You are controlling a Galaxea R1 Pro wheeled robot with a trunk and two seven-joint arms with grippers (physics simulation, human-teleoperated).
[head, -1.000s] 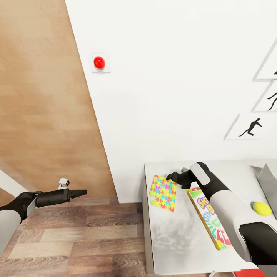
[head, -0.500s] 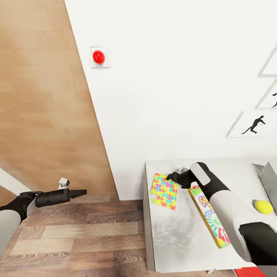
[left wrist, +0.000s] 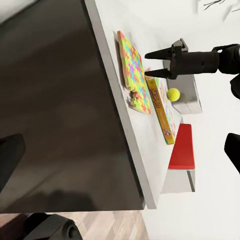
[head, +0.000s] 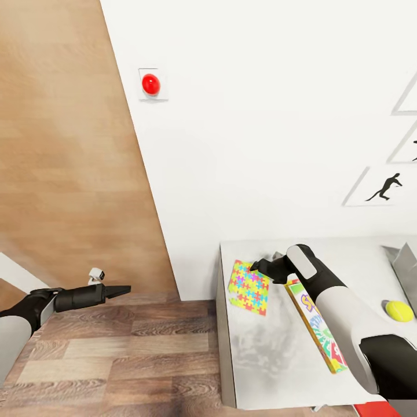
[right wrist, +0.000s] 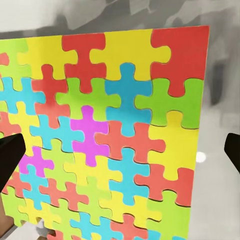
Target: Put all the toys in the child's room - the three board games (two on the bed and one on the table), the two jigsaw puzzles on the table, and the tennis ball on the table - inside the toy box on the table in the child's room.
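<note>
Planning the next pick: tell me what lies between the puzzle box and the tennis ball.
In the head view, the long Skip-Bo box lies between the puzzle box and the tennis ball, under the right arm.

The pale grey-white surface (head: 272, 353) stands against the white wall, over the wood-plank floor (head: 116, 353). On it, near its left end, lies the jigsaw puzzle (head: 249, 288), flat. Just beside it to the right lies the long Skip-Bo box (head: 319, 336), running towards the front edge. Farther right rests the tennis ball (head: 399, 311), near the grey toy box (head: 403, 262) at the surface's right.
</note>
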